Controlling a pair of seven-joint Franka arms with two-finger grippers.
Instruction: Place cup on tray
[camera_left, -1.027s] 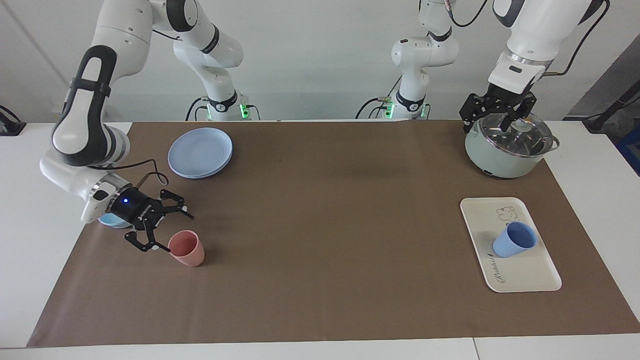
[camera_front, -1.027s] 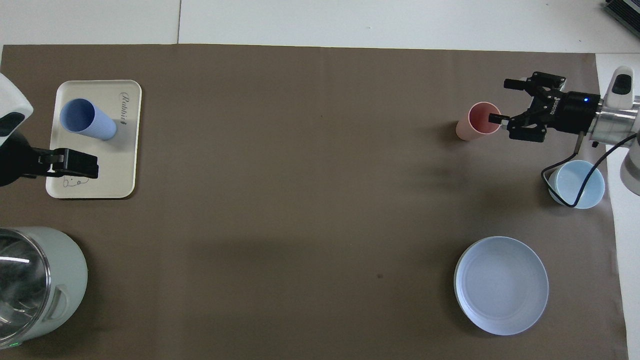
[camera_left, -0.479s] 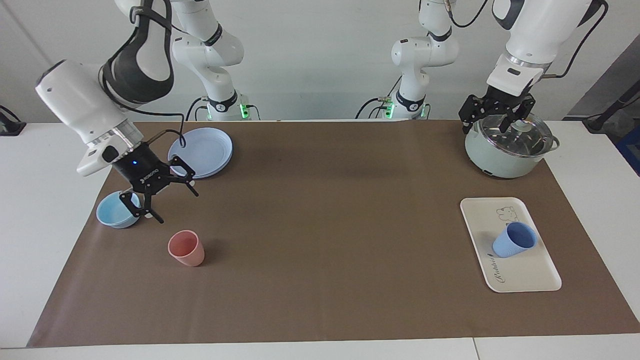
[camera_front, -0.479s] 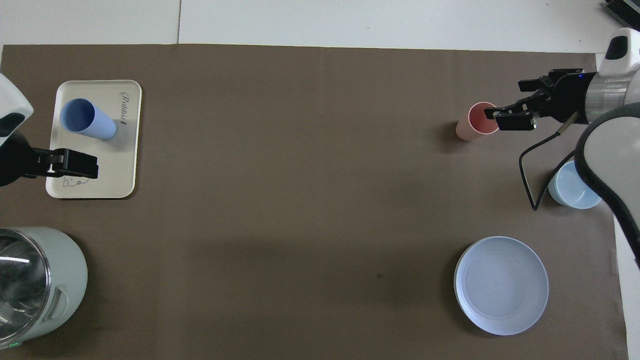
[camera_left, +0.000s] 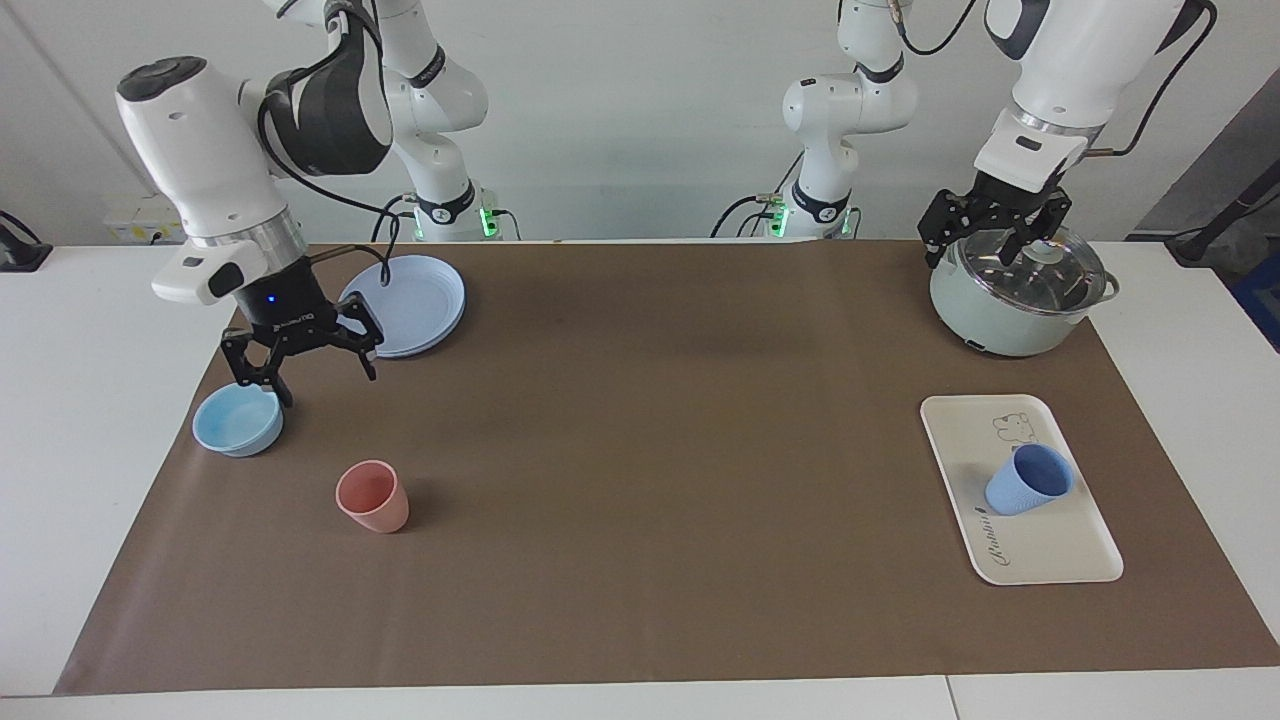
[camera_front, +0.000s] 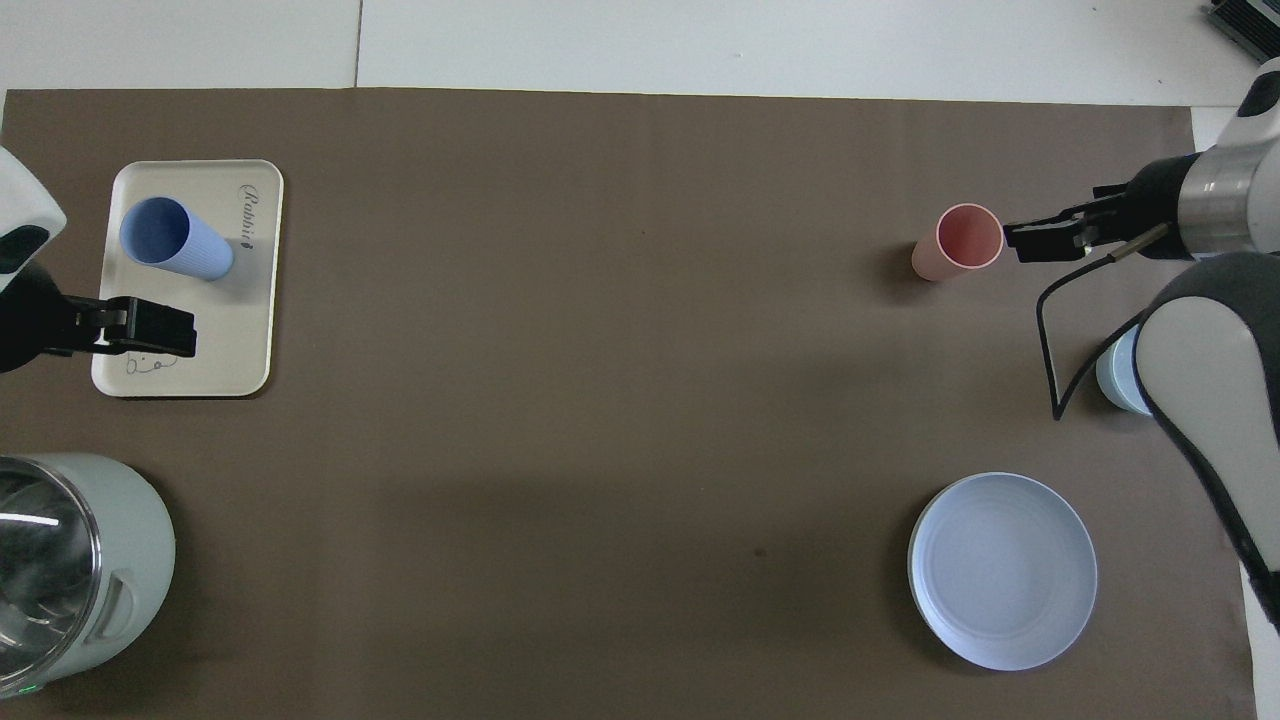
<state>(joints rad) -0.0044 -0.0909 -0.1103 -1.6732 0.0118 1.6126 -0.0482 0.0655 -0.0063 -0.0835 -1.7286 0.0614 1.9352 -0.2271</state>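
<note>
My right gripper (camera_left: 300, 368) hangs open & empty above the tabletop (camera_left: 640, 450), w/ the light-blue bowl (camera_left: 237, 421) off to one side, well below it, the round blue plate (camera_left: 402, 305) beside it and the pink tumbler (camera_left: 373, 496) standing apart from it, upright. Toward my left arm's end, the cup (camera_left: 1029, 480) already sits on the tray (camera_left: 1060, 545), upright, well clear of both grippers. My left gripper (camera_left: 995, 240) waits open, holding nothing, over the table.
</note>
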